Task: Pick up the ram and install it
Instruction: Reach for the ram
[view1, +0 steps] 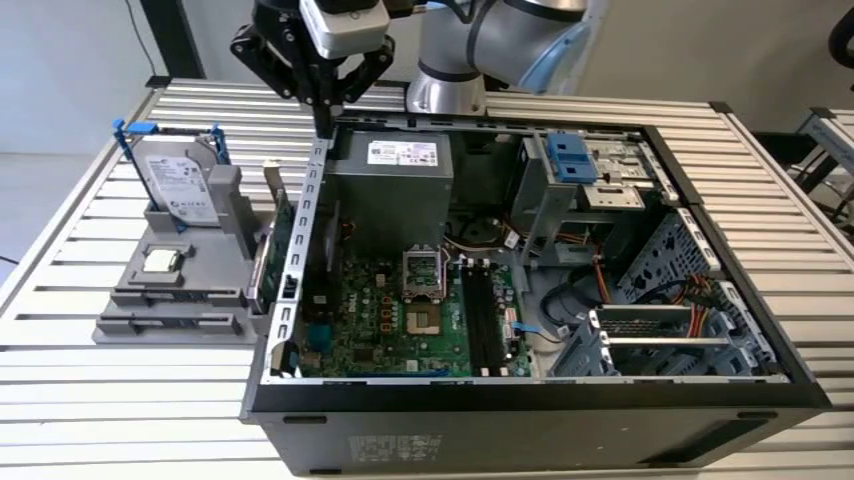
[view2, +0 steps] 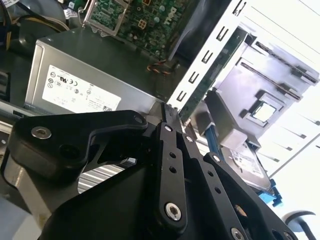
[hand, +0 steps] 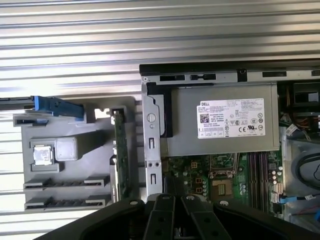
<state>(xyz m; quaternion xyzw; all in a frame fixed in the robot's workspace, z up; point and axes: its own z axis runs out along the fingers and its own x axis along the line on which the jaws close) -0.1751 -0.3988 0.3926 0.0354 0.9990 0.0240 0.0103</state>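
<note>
Bright even daylight, blown-out glare on table (view2: 295, 25)

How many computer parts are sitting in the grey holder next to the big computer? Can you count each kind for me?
Hard drive: 1
Ram sticks: 2
Processor chip: 1
Expansion card: 1
Total: 5

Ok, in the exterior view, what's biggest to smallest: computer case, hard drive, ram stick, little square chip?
1. Black computer case
2. Silver hard drive with blue rails
3. Thin dark-green ram stick, seen edge-on
4. Small square silver chip
</note>
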